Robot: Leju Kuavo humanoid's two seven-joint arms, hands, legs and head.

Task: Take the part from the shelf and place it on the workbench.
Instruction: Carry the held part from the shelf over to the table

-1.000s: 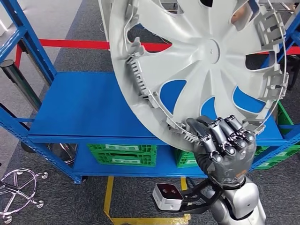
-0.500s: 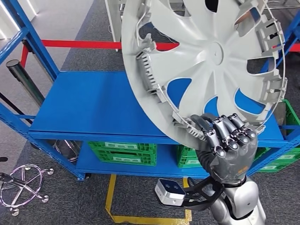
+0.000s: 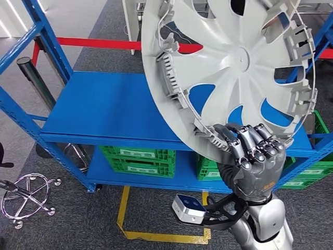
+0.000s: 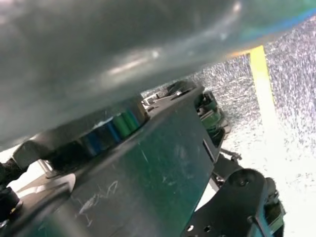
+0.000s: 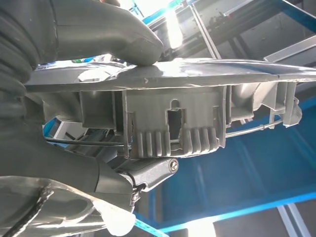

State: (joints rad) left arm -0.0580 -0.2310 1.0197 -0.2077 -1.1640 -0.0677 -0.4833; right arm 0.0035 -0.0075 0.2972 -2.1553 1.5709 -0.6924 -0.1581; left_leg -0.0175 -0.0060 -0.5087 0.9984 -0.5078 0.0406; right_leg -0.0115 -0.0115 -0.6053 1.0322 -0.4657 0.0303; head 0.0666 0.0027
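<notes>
We've got a big silver-grey wheel cover (image 3: 235,62) here, round, with curved spokes sweeping out from a small center hub and blue showing through the cutouts. It's up on edge and tilted, inner side facing us, so the ribbed clips and thin wire ring around its rim show. It sits in front of the blue shelf (image 3: 102,112), lower rim pinched in the right hand (image 3: 253,164). Up close the clip teeth look intact, though that view's pretty cramped.

Blue shelf (image 3: 98,112), green crates (image 3: 137,160) on its lower tier
</notes>
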